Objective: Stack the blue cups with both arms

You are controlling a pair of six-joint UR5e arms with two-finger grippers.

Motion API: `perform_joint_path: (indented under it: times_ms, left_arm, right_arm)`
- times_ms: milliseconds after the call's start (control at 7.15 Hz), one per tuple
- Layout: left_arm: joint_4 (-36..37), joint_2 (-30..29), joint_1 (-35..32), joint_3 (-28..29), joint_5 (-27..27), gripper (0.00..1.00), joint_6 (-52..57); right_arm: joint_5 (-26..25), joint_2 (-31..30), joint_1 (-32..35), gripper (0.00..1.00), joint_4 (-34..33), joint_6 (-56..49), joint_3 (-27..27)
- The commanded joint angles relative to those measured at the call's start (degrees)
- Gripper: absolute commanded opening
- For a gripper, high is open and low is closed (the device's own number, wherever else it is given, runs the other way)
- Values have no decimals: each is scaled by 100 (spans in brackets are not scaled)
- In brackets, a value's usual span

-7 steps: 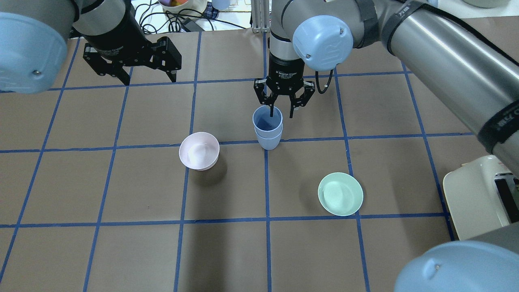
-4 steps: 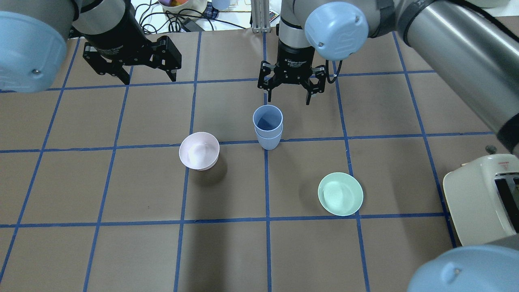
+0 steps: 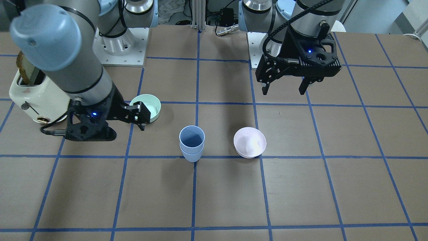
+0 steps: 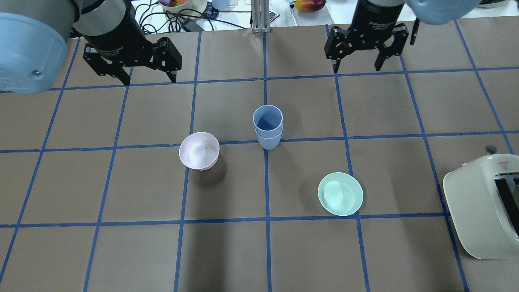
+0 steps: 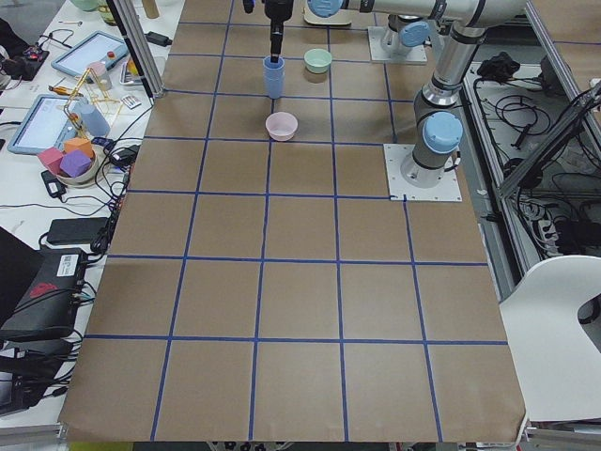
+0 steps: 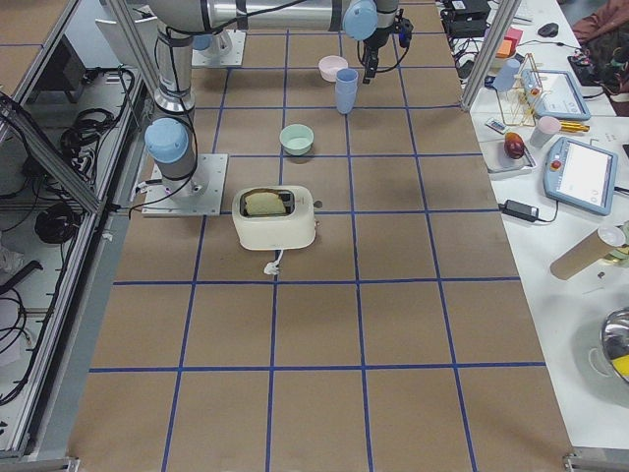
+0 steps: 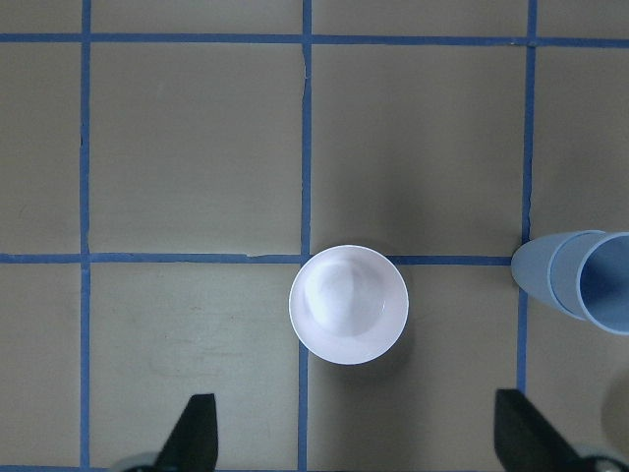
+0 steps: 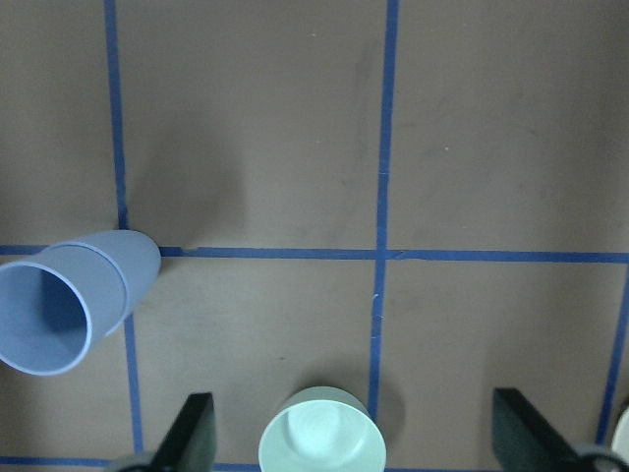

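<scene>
The two blue cups (image 4: 267,126) stand nested, one inside the other, near the table's middle on a tape line. They also show in the front view (image 3: 191,143), at the right edge of the left wrist view (image 7: 580,285) and at the left of the right wrist view (image 8: 69,307). My right gripper (image 4: 357,67) is open and empty, far beyond and to the right of the stack. In the front view it (image 3: 138,117) hangs in front of the green bowl. My left gripper (image 4: 150,80) is open and empty at the far left, and on the right in the front view (image 3: 283,90).
A pale pink bowl (image 4: 199,150) sits left of the stack. A mint-green bowl (image 4: 340,194) sits nearer and to the right. A cream toaster (image 4: 478,202) stands at the right edge. Cables and clutter lie beyond the far edge.
My right gripper has pulled its finger out of the top cup and moved away, far and to the right. The nested cups stayed put. The left arm has not moved.
</scene>
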Motion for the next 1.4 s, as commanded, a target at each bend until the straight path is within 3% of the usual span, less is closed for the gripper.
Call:
perform_joint_path:
  times_ms: [0,140,419,1258]
  left_arm:
    - [2,1,0,-4,-3,100,0]
    - [2,1,0,4,-3,100,0]
    - [-7,1,0,-5,6,100,0]
    - [-7,9,-9,-22,6,100,0]
  right_arm:
    - [-178,-598,-372,100,384,-142,295]
    - [-196,-879,-364,100,699,-132,453]
    - [-152,-1189,-329,100,623,-71,701]
    - [-152,-1260,40,100,684,114,841]
